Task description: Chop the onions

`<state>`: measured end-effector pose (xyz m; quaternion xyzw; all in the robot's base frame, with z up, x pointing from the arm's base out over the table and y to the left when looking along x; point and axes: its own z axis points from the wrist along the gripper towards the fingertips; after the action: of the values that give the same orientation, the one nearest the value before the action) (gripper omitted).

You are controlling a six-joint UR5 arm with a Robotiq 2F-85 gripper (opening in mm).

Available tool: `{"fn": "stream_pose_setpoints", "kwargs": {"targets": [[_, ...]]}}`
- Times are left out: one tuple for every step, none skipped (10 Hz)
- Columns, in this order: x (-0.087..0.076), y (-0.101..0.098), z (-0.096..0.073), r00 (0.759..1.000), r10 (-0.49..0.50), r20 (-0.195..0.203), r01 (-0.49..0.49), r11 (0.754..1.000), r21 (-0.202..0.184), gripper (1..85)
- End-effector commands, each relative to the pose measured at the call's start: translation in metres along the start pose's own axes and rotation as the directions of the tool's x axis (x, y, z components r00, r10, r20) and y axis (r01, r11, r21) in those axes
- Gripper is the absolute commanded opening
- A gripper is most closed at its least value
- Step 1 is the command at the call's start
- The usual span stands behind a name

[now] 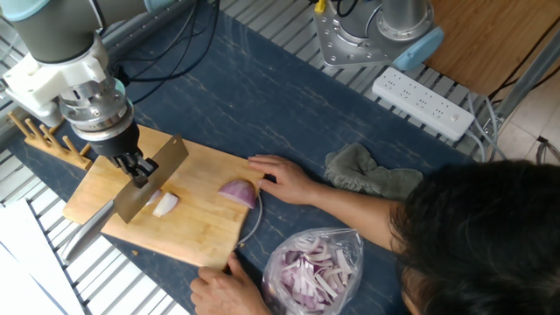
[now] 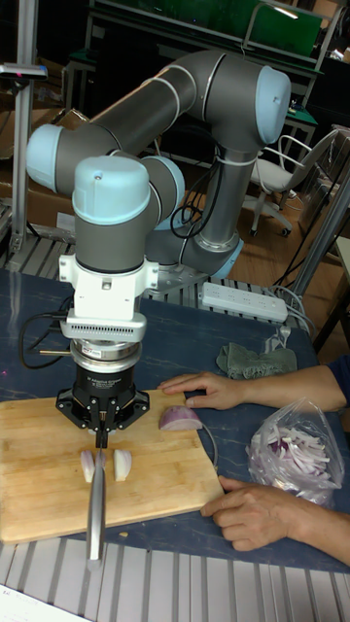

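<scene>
My gripper is shut on a knife, held over the left half of the wooden cutting board. The blade stands edge-down in the pale pink-white onion wedge, with one piece to its left and another to its right. In the fixed view the blade hides part of this wedge. The glossy purple onion half lies at the board's right end, apart from the knife.
A person's hand rests right beside the purple half, and the other hand grips the board's near corner. A clear bag of onion strips, a grey cloth, a power strip and a wooden rack surround the board.
</scene>
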<state>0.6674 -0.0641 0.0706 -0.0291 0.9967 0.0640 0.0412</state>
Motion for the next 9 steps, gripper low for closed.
{"fn": "stream_pose_setpoints", "kwargs": {"targets": [[-0.007, 0.002, 0.006, 1.000, 0.005, 0.027, -0.004, 1.000, -0.008, 1.0], [-0.008, 0.001, 0.007, 1.000, 0.001, 0.030, -0.001, 1.000, -0.008, 1.0], [-0.005, -0.001, -0.001, 1.000, -0.007, 0.020, 0.008, 1.000, -0.013, 1.0], [0.001, -0.002, -0.017, 1.000, -0.022, -0.005, 0.022, 0.999, -0.026, 1.0], [0.008, -0.001, -0.035, 0.999, -0.028, -0.034, 0.026, 0.999, -0.047, 1.0], [0.010, 0.001, -0.045, 0.999, -0.027, -0.044, 0.025, 0.999, -0.043, 1.0], [0.009, 0.007, -0.047, 0.999, -0.013, -0.044, 0.011, 0.999, -0.042, 1.0], [0.007, 0.013, -0.048, 0.999, -0.002, -0.046, 0.000, 0.999, -0.043, 1.0], [0.008, 0.020, -0.048, 0.999, 0.008, -0.052, -0.011, 0.999, -0.043, 1.0]]}}
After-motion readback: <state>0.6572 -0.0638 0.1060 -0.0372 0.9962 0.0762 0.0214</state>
